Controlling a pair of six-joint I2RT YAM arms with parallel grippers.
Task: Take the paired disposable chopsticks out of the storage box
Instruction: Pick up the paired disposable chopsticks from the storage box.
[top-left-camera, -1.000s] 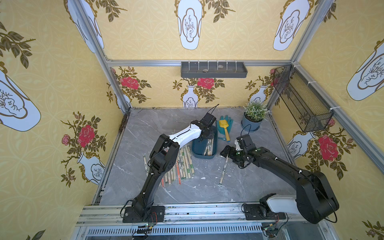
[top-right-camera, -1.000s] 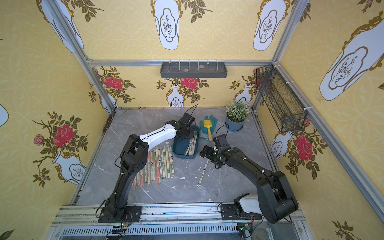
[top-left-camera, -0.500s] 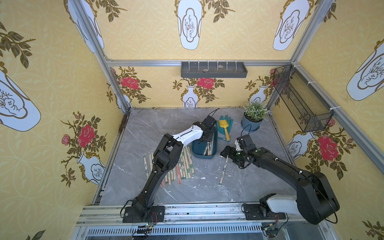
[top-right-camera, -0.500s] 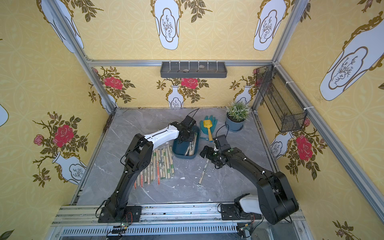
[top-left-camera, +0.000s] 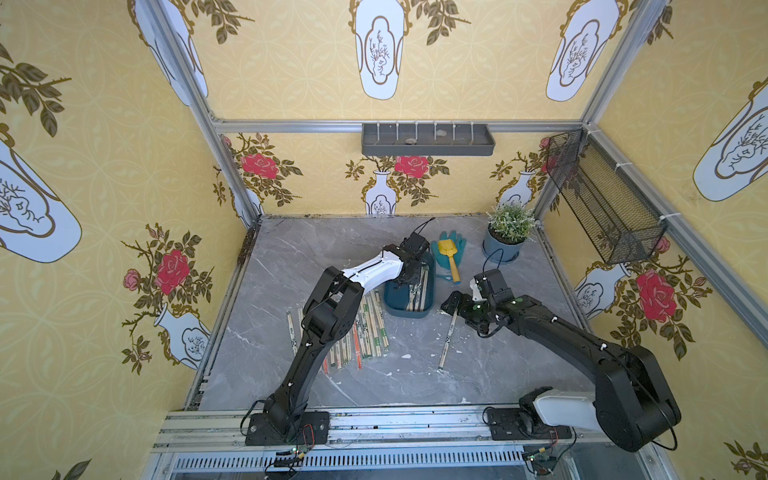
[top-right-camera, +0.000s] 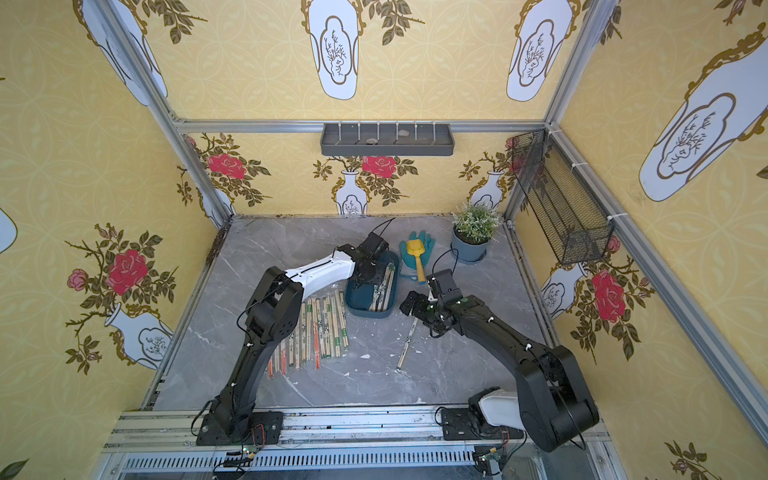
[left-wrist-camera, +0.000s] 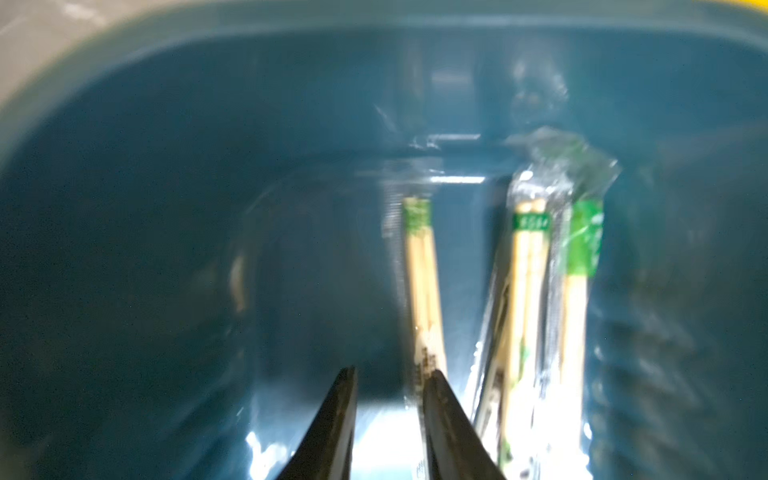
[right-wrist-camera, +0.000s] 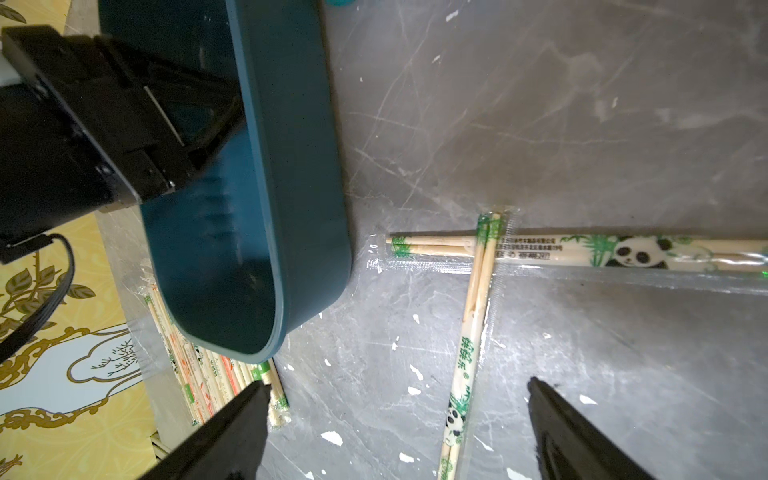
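Inside the storage box (left-wrist-camera: 124, 166), the left tool (left-wrist-camera: 392, 372) stands narrowly apart, a wrapped chopstick pair (left-wrist-camera: 419, 282) just beside one finger. The right tool (right-wrist-camera: 397, 383) gapes wide above another pair (right-wrist-camera: 473, 332) on the table (right-wrist-camera: 582, 124).

Yellow floral walls (top-left-camera: 291, 75) enclose a grey marble floor (top-left-camera: 291, 266) — white-flecked.

Dark teal-blue storage box (top-left-camera: 409, 312). Grey, marble-veined tabletop (top-left-camera: 498, 374) flecked with white. Pale bamboo paired disposable chopsticks (right-wrist-camera: 582, 249) in clear wrappers printed with green bamboo leaves and black-and-white pandas. Yellow toy shovel (top-left-camera: 448, 251), teal glove (top-left-camera: 459, 242). Yellow wallpaper (top-left-camera: 316, 75) patterned with red roses and white vases.
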